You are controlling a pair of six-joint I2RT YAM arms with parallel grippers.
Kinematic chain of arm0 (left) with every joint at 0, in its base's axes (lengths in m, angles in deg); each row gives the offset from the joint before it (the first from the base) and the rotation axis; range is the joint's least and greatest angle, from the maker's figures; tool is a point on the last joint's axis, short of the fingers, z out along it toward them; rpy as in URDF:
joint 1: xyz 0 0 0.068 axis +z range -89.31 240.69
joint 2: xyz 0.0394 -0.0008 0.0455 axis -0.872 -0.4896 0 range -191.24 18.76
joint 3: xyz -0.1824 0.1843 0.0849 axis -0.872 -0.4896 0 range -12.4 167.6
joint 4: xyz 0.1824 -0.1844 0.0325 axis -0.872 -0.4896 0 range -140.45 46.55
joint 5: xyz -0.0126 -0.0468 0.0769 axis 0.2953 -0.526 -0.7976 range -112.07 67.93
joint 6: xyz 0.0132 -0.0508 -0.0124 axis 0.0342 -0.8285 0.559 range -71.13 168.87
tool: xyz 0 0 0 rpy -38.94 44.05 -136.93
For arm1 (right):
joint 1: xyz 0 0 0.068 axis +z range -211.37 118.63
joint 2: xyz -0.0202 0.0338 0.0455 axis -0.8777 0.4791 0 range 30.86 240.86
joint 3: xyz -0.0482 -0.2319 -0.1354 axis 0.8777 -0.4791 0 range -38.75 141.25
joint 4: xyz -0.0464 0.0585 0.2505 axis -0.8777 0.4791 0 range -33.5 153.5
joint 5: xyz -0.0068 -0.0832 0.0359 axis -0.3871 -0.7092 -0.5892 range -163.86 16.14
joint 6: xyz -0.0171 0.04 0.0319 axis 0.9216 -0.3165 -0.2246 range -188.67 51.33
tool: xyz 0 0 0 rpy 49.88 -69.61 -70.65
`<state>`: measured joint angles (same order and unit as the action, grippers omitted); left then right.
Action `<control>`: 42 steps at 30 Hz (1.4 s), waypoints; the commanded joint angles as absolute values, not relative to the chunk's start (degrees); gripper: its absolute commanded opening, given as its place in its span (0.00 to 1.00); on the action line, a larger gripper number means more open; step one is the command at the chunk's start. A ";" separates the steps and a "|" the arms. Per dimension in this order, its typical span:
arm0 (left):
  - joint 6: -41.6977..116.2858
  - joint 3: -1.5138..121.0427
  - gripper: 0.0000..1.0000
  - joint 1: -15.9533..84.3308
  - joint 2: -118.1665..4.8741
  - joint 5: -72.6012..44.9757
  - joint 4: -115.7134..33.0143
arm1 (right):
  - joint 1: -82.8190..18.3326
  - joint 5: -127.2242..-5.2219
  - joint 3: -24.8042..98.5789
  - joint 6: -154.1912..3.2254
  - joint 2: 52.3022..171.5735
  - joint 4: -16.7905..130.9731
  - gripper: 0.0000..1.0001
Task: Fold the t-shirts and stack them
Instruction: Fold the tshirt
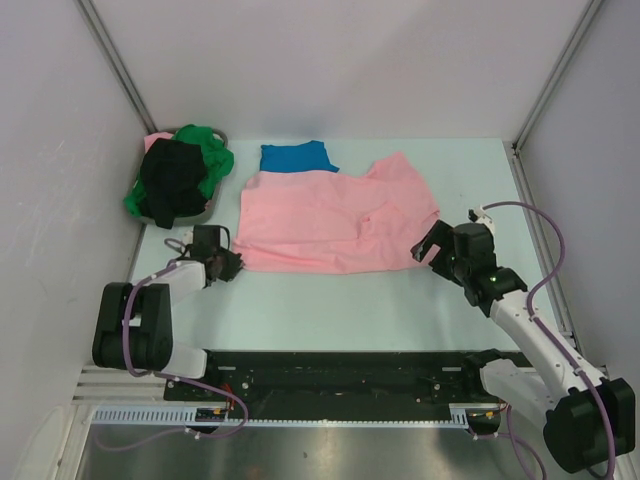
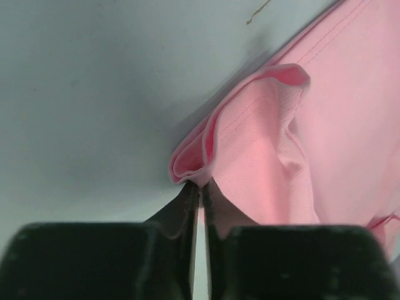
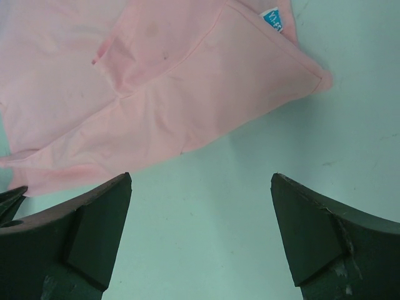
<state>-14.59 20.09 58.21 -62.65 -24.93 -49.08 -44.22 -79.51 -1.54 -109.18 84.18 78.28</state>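
The pink t-shirt lies spread mid-table. The left gripper pinches its near-left corner; the right gripper hangs spread beside its near-right corner. A folded blue t-shirt lies beyond.

Looking down on a pale mint table, matte and evenly lit. Being closed in on three sides by plain whitish panels: back wall, left wall, right wall. Slanting up from the far corners as thin metal struts, left post and right post. Ending at the near edge in a black plate, then a white slotted duct, then a brushed steel sheet catching a dull glare. Casting only soft, faint shadows under diffuse light. Showing, in the wrist views, a few tiny scuffs on the table.
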 commanded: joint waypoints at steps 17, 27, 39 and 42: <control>-12.04 19.24 0.00 59.11 -59.38 -25.59 -53.30 | -52.49 -79.22 -9.65 -118.24 92.54 71.01 0.80; -11.51 17.66 0.00 59.72 -57.71 -24.36 -52.95 | -53.99 -83.35 -9.83 -121.31 101.60 61.34 0.75; -10.89 17.48 0.00 60.16 -56.56 -24.62 -53.30 | -58.29 -81.51 -8.51 -121.93 108.29 52.90 0.75; -10.89 17.39 0.00 60.34 -57.26 -24.54 -52.95 | -58.29 -80.37 -8.51 -122.28 109.95 51.67 0.74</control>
<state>-12.03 18.01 59.65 -57.95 -24.27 -52.93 -58.04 -80.87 -9.47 -121.57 107.48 53.88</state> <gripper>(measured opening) 0.008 0.747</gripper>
